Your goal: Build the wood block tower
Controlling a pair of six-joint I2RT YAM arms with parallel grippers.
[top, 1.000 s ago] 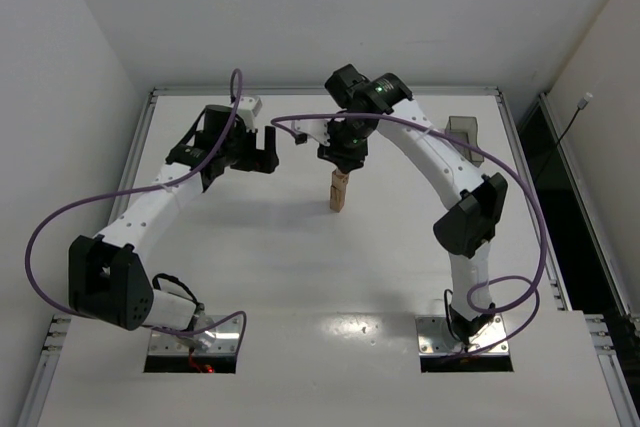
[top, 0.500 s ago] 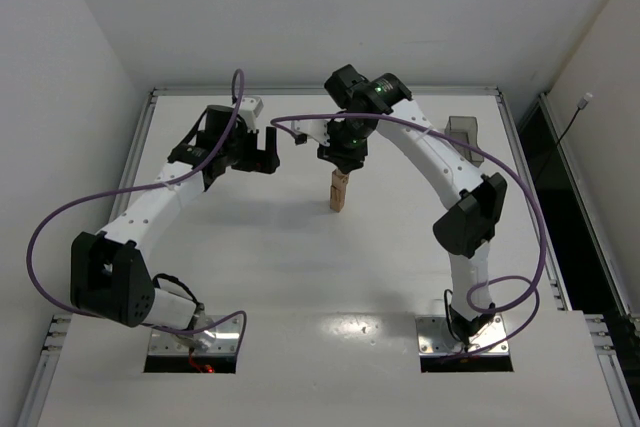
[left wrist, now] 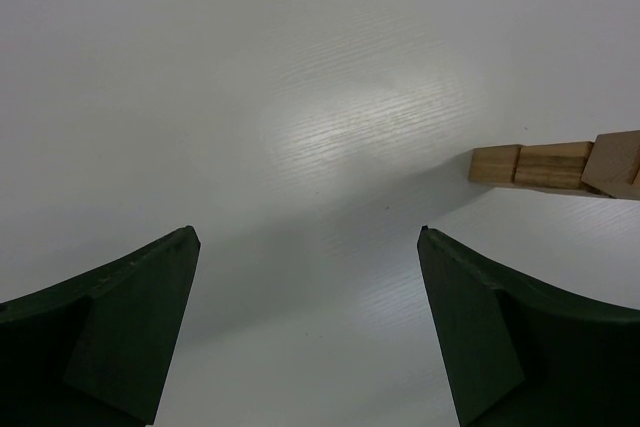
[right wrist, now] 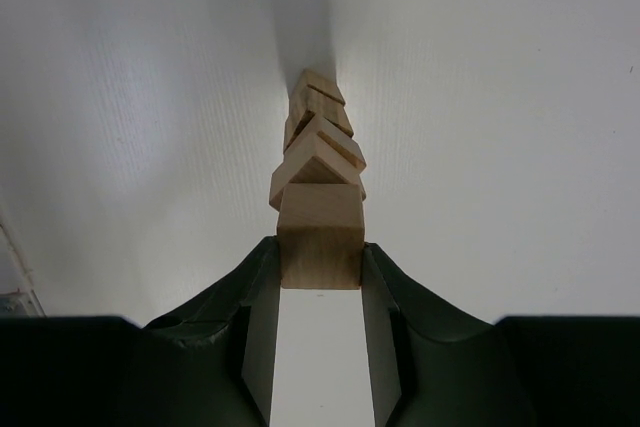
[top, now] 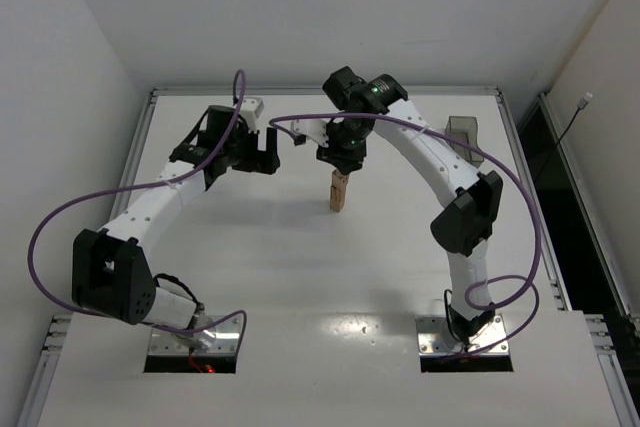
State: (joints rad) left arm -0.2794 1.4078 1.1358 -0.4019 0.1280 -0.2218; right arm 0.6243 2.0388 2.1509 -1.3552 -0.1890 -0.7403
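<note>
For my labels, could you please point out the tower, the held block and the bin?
tower (top: pixel 338 199): top external view, its lower blocks.
held block (right wrist: pixel 320 242): right wrist view, its near face.
bin (top: pixel 462 130): top external view, its rim.

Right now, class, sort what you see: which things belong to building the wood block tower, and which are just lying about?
Belongs to the job:
- narrow upright tower of tan wooden blocks
- plain light-brown wooden cube clamped in the right gripper
- left gripper, open and empty

Just lying about:
- dark translucent rectangular bin at the far right of the white table
</note>
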